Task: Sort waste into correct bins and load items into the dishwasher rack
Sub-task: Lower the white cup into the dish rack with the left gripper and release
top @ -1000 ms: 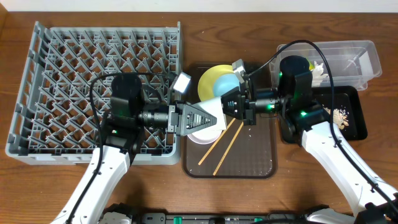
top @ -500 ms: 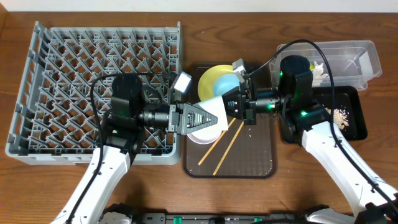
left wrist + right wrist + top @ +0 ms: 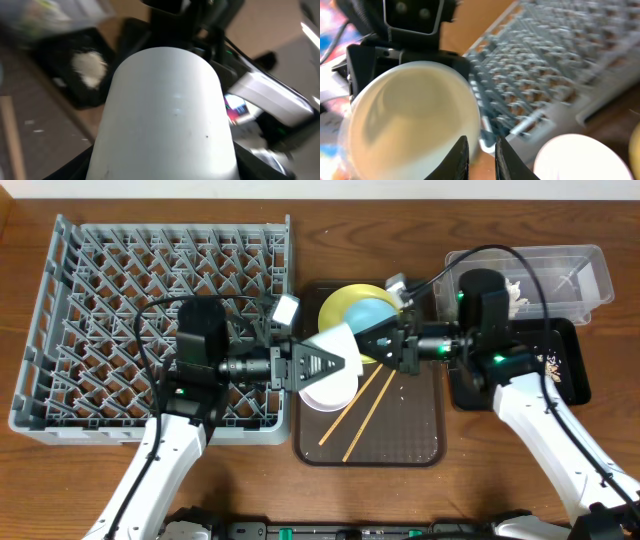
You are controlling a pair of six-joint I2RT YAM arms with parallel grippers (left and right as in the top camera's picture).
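Observation:
My left gripper [image 3: 338, 362] is shut on the small white cup [image 3: 335, 345], which lies on its side above the brown tray with its mouth toward my right gripper [image 3: 380, 345]. The cup's wall [image 3: 165, 115] fills the left wrist view, with dark fingers at both lower corners. In the right wrist view the cup's mouth [image 3: 412, 125] faces me, just left of my right gripper [image 3: 480, 157], whose fingers stand slightly apart with nothing between them. Below the cup sits the white bowl [image 3: 328, 392]. The blue bowl [image 3: 372, 313] rests on the yellow-green plate [image 3: 335, 308]. Two chopsticks [image 3: 362, 402] lie on the tray.
The grey dishwasher rack [image 3: 150, 300] fills the left side. The dark brown serving tray [image 3: 410, 430] lies in the middle. At the right are the clear tub [image 3: 570, 275] with white tissue [image 3: 515, 290] and the black tray [image 3: 575, 340] holding crumbs [image 3: 548, 365].
My right gripper has let go of the cup's rim, opened a little and drawn back to the right. The left gripper has closed in on the cup and now holds it alone.

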